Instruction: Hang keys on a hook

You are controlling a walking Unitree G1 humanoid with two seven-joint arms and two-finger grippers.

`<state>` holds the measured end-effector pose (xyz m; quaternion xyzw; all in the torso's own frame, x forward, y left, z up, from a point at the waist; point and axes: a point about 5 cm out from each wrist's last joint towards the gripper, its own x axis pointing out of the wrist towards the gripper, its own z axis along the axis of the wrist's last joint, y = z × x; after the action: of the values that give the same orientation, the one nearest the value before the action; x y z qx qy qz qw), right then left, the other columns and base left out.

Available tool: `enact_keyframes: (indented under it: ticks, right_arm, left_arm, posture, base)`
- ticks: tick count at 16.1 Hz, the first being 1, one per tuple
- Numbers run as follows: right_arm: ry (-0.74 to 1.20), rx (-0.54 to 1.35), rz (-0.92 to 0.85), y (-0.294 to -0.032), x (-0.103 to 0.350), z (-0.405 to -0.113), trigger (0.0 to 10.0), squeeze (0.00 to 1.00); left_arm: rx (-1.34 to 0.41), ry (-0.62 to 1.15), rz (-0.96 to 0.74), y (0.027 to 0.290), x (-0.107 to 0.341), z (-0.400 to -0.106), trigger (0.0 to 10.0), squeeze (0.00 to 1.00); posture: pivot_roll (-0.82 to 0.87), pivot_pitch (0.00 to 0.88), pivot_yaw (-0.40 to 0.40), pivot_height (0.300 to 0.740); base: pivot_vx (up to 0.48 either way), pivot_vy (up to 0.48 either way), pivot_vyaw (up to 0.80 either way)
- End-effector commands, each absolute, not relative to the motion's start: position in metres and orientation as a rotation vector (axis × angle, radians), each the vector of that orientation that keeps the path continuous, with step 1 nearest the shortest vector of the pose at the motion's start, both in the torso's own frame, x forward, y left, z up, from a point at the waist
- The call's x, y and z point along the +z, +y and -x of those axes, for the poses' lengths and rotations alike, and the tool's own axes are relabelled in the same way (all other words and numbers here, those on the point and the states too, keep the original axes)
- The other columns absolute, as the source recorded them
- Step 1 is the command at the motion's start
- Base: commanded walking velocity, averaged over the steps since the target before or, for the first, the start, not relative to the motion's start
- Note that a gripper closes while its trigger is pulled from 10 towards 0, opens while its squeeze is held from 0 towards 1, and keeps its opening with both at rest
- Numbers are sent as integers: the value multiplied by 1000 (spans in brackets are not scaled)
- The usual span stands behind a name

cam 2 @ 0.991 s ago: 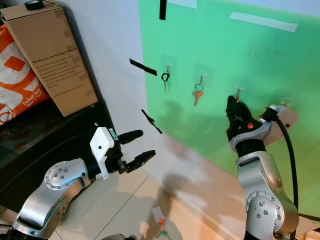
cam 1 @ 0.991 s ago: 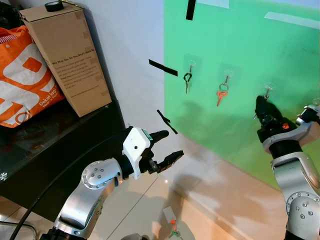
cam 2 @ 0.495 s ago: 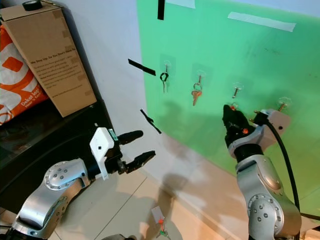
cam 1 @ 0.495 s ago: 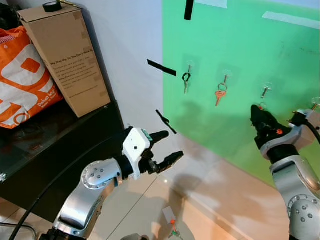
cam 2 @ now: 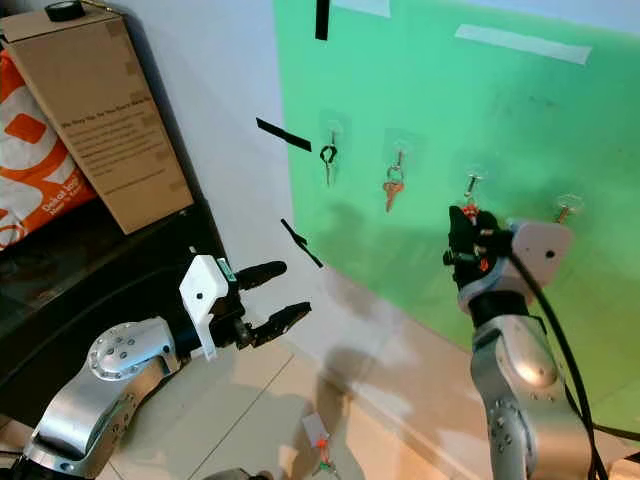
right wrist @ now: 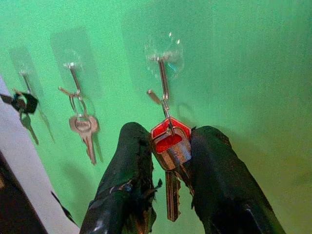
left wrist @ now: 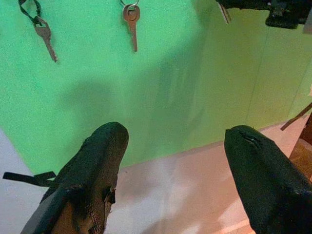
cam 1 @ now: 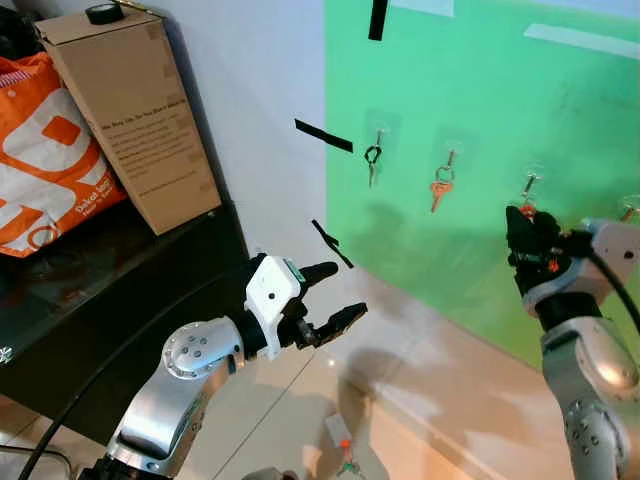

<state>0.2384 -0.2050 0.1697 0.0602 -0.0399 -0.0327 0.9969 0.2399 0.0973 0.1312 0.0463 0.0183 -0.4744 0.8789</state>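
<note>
My right gripper (cam 1: 526,228) is raised against the green wall board, shut on a bunch of keys with a red head (right wrist: 169,144). The keys sit just under the third clear hook (right wrist: 163,78). Their wire ring touches the hook's lower tip; whether it is threaded over the tip I cannot tell. On the first hook (cam 1: 380,132) hangs a key with a black loop (cam 1: 373,160). A copper key (cam 1: 440,188) hangs from the second hook. A fourth hook (cam 1: 628,208) is bare. My left gripper (cam 1: 343,290) is held open and empty, low and left of the board.
A black cabinet (cam 1: 110,290) stands at the left with a cardboard box (cam 1: 135,110) and an orange bag (cam 1: 45,170) on it. Black tape strips (cam 1: 324,135) mark the white wall. A small tag with an orange bit (cam 1: 340,432) lies on the tiled floor.
The right gripper has stayed close to the third hook with the keys, and its wrist has turned. The left arm has not moved.
</note>
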Motion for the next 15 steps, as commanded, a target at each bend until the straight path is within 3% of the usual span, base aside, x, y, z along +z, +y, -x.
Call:
enact_keyframes:
  ticks: [1, 4, 12, 15]
  right_arm:
    - [-94, -45, -101, -202, 171, -239, 10000, 0]
    - [-115, -33, -93, -200, 174, -242, 10000, 0]
    - [-80, 10, -300, -196, 184, -250, 10000, 0]
    - [-73, 16, -454, -199, 188, -250, 10000, 0]
  left_arm:
    - [-992, 27, -107, 97, 134, -239, 10000, 0]
    - [-993, 28, -109, 97, 135, -239, 10000, 0]
    - [-993, 31, -109, 99, 135, -239, 10000, 0]
    - [-992, 32, -108, 99, 135, -238, 10000, 0]
  posture:
    - [-86, 0, 68, 740]
    - [-85, 0, 70, 740]
    - [-83, 0, 68, 740]
    - [-83, 0, 68, 740]
  base:
    - [0, 0, 0]
    - [0, 0, 0]
    - [0, 0, 0]
    - [0, 0, 0]
